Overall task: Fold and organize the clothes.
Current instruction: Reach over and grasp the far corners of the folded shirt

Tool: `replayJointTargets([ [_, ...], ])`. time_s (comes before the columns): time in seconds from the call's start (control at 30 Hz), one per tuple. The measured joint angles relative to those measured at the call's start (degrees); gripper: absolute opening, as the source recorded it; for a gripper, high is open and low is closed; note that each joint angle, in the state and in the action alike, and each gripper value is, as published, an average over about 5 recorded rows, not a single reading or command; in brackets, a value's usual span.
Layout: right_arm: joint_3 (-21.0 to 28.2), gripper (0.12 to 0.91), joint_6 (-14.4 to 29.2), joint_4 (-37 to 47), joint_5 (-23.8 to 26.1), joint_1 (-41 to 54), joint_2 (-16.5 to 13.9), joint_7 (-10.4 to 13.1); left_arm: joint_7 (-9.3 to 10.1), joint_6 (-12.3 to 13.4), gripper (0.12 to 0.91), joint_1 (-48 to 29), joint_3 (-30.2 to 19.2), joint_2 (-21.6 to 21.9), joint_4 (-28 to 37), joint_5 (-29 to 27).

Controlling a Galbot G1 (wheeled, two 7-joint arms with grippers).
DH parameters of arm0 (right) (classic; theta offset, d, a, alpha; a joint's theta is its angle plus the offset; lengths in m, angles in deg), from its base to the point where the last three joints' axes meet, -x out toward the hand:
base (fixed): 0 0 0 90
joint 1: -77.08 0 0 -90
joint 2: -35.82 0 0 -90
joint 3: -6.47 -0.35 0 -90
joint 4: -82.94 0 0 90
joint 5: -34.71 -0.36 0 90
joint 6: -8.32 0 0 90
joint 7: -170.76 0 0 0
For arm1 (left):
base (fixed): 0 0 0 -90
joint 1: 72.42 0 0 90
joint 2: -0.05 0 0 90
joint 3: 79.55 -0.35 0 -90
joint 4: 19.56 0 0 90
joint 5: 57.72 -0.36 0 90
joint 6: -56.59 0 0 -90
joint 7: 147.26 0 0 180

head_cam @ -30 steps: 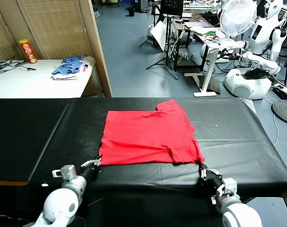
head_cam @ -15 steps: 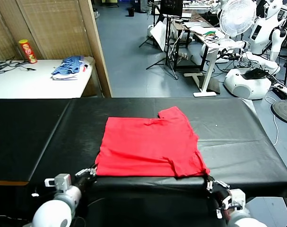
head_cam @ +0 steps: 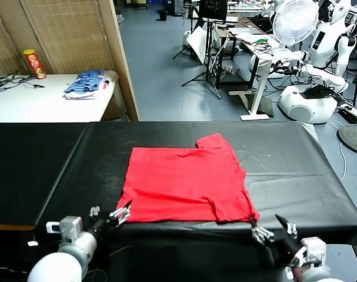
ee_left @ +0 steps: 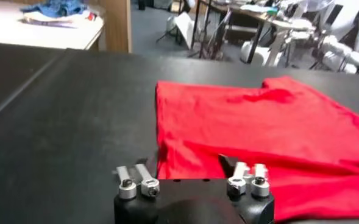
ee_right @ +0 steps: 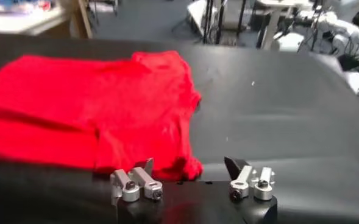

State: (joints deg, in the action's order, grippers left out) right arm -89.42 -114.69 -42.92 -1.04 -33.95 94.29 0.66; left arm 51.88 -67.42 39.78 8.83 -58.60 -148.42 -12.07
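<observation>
**Shirt flat at mid-frame, both grippers free at its near corners**

The red T-shirt (head_cam: 187, 183) lies mid-frame on the black table (head_cam: 43, 158), long axis left to right. Left gripper (head_cam: 112, 214), lower left, and right gripper (head_cam: 272, 228), lower right, sit equally near, jaws apart, holding nothing. The print is hidden.

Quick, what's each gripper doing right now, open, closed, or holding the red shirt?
Left gripper: open, holding nothing, at the near left corner of the red T-shirt.
Right gripper: open, holding nothing, at the shirt's near right corner.
</observation>
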Motion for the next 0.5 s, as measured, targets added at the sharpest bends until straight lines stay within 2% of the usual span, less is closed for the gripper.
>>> replayJointTargets([
  [0.1,4.32,0.798,-0.88,6.58,-0.63,9.21,-1.53,1.04,0.5,-0.09,0.798,-7.21,-2.06,1.58,3.93,2.67],
  [0.2,9.3,0.798,-2.09,13.58,-1.26,18.25,-1.79,2.12,0.87,-0.43,0.798,-14.74,-4.55,2.26,9.14,4.82],
  [0.37,17.26,0.798,-4.69,25.2,-1.73,31.1,-0.52,3.33,1.52,-1.09,0.798,-25.99,-8.79,1.67,19.44,7.7],
  [0.5,22.47,0.798,-5.9,33.49,-2.1,39.43,1.03,2.84,2.22,-2.45,0.798,-33.62,-12.18,0.76,27.26,9.5],
])
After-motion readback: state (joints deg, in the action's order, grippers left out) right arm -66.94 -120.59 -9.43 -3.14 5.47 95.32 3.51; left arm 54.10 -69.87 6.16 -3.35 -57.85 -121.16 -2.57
